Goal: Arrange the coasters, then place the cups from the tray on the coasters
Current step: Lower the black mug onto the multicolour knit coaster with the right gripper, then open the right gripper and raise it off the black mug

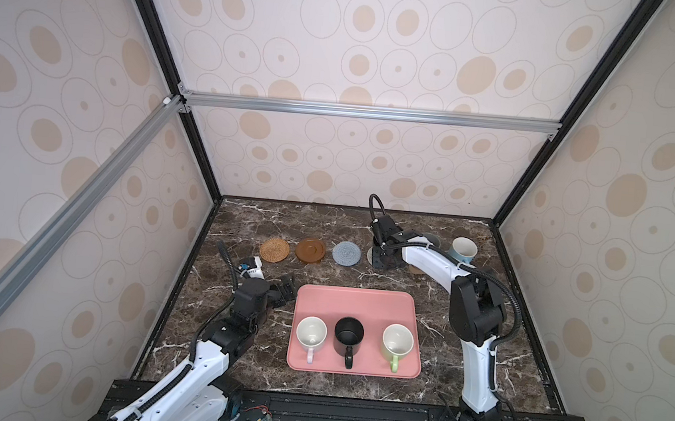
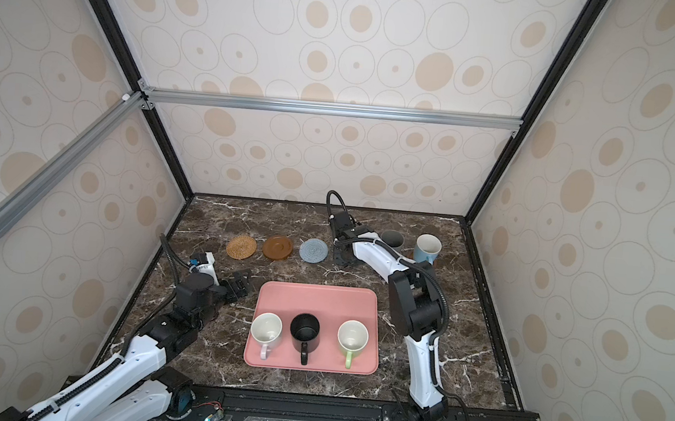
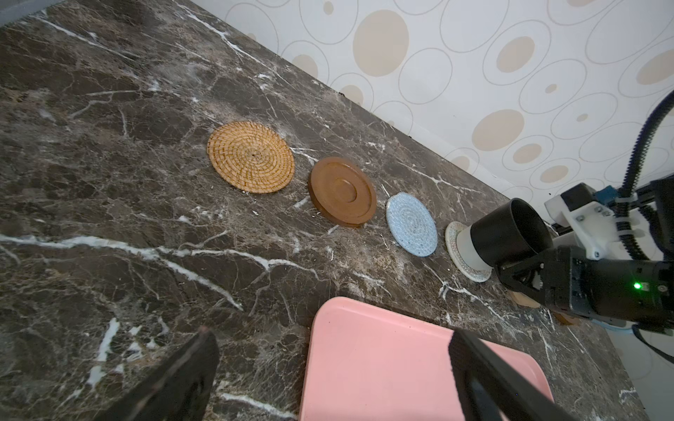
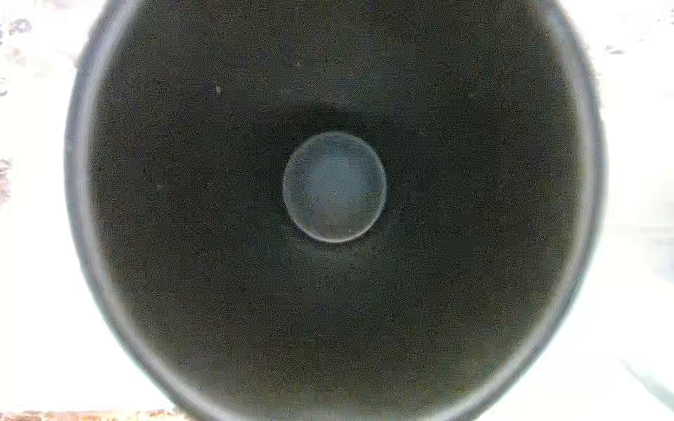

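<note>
On the pink tray [image 1: 357,300] stand three cups: pale pink [image 1: 311,332], black [image 1: 349,332] and light green [image 1: 398,339]. Along the back lie the coasters: rattan [image 1: 274,249], brown disc [image 1: 310,250], blue-grey knitted [image 1: 346,253] and cream-grey knitted [image 3: 456,237]. My right gripper [image 1: 381,259] is shut on a second black cup [image 3: 510,227], whose base meets the cream-grey coaster. The right wrist view looks straight down into this cup [image 4: 328,291]; its fingers are hidden there. My left gripper [image 3: 330,333] stands open and empty at the tray's far left corner.
A grey cup [image 1: 431,239] and a light blue cup [image 1: 463,249] stand at the back right, behind the right arm. A tan coaster [image 1: 416,269] shows partly under that arm. Patterned walls close the table on three sides.
</note>
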{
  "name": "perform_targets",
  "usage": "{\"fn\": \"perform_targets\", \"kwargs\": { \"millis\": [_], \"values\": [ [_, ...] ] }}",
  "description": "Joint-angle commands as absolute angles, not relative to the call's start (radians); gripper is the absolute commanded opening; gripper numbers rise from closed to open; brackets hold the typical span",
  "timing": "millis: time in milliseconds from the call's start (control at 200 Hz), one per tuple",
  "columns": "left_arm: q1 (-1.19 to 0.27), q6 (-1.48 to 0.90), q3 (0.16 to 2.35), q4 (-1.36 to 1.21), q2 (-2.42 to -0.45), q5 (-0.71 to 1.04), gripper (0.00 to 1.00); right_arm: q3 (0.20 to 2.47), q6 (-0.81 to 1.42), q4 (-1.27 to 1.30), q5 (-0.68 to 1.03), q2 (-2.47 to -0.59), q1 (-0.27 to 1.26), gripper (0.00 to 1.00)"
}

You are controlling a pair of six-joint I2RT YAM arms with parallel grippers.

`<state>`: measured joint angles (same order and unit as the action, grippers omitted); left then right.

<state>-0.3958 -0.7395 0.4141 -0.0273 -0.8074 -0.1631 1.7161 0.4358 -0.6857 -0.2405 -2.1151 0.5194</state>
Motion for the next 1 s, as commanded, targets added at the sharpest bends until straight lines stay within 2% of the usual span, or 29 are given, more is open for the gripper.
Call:
{"fn": "perform_targets", "kwargs": {
  "millis": [0, 310, 730, 996],
  "values": [
    [-0.402, -0.732, 0.446, -0.017, -0.794, -0.178, 1.0, 1.713, 0.437, -0.664, -0.27, -2.108, 0.512, 0.22],
    [-0.402, -0.732, 0.46, -0.014, -0.798, -0.175, 1.0, 1.711, 0.437, -0.679, -0.275, -2.09, 0.509, 0.35],
    [-0.402, -0.736, 0.465, -0.015, -0.808, -0.178, 1.0, 1.655, 0.393, -0.726, -0.268, -1.983, 0.506, 0.39],
    [-0.402, -0.733, 0.471, -0.031, -0.828, -0.173, 1.0, 1.654, 0.398, -0.746, -0.232, -1.979, 0.503, 0.42]
  ]
}}
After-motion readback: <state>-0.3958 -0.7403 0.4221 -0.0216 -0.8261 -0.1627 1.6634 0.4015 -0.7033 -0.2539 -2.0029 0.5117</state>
